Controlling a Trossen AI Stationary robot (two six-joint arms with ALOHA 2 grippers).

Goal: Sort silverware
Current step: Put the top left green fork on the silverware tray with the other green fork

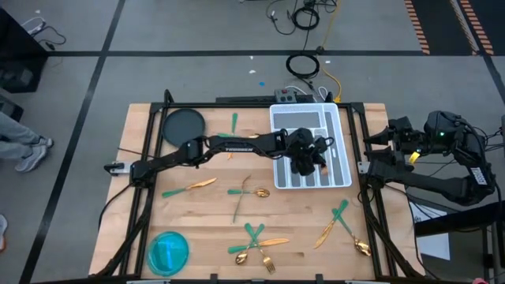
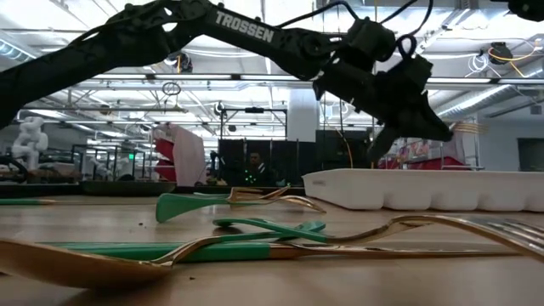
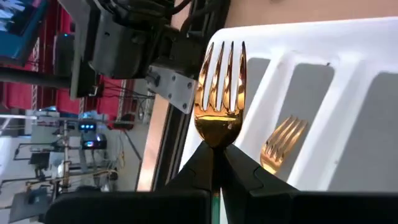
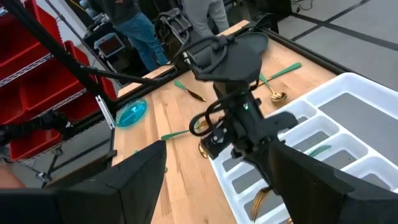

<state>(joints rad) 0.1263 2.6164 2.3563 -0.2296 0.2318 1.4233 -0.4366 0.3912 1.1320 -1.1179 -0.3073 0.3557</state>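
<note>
Nearest the low camera, gold spoons and forks with teal handles lie scattered on the wooden table (image 1: pixel 213 229): a cluster (image 1: pixel 254 243) near the front edge, a second group (image 1: pixel 341 225) toward the front right, a crossed pair (image 1: pixel 246 192) at mid-table, and a single piece (image 1: pixel 189 186) to the left. A blue bowl (image 1: pixel 168 251) sits at the front left corner.

Farther back, the left gripper (image 1: pixel 306 162) hangs over the white tray (image 1: pixel 309 118), its fingers pinched shut on a fork (image 3: pixel 221 93) (tines pointing away from the wrist, above a tray compartment). Another fork (image 3: pixel 281 144) already lies in a compartment beneath it, and more silverware rests in the tray's slots.

A dark round plate (image 1: pixel 182 125) sits at the back left corner, with two crossed teal-handled pieces (image 1: pixel 234 123) beside it.

The right gripper (image 1: pixel 377 138) waits off the table's right edge, fingers spread wide and empty.
</note>
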